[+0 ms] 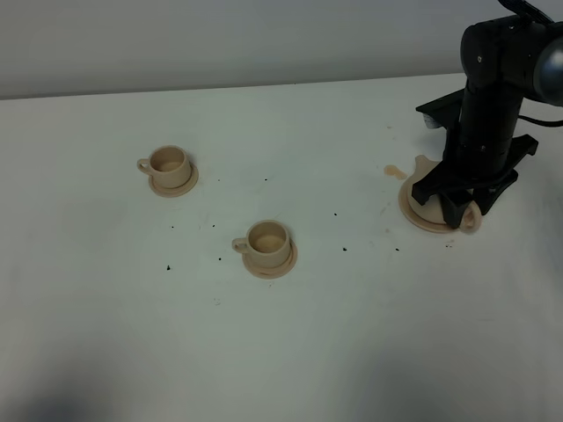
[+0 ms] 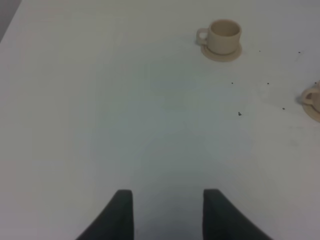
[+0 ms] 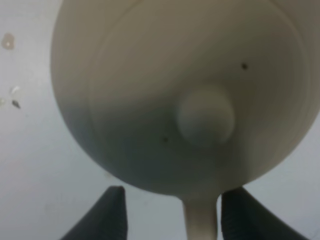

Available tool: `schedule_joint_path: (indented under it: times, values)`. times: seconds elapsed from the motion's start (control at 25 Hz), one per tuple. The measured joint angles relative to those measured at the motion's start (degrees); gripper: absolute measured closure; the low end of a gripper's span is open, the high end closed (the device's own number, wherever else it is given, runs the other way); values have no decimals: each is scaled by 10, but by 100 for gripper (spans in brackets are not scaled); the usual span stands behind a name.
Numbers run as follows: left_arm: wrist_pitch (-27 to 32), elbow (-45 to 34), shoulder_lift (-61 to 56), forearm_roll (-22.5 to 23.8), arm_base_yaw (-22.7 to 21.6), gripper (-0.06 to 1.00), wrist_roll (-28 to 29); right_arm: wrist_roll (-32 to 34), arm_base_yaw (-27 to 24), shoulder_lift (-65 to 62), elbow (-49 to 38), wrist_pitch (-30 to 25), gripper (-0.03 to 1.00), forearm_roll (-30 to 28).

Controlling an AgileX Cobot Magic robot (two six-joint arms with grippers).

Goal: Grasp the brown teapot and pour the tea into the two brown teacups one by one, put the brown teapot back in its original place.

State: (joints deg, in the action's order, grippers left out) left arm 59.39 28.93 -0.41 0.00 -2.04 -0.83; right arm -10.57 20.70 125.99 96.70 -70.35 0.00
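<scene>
The right gripper (image 3: 172,212) hangs directly above the brown teapot (image 3: 190,75), which sits on its saucer (image 1: 412,214); the 2 jaws are spread, with the loop handle (image 3: 201,220) between them, not yet pinched.

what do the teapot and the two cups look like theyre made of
Teapot: probably ceramic with a satin glaze. The beige-tan surface is smooth and even with little shine, and the lid knob is rounded and moulded. Plastic can't be ruled out.
Far teacup and near teacup: same beige-tan colour with thick rims, so likely the same ceramic. They are too small to judge the gloss.
</scene>
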Motion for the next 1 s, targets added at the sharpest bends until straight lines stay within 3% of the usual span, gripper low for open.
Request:
schedule_joint_path:
  times: [0.68,1.0]
  values:
    - [0,0,0,0,0,57,0,12,-8,0,-15,3,51,-20]
    - [0,0,0,0,0,57,0,-33,-9,-20,-17,4,51,-34]
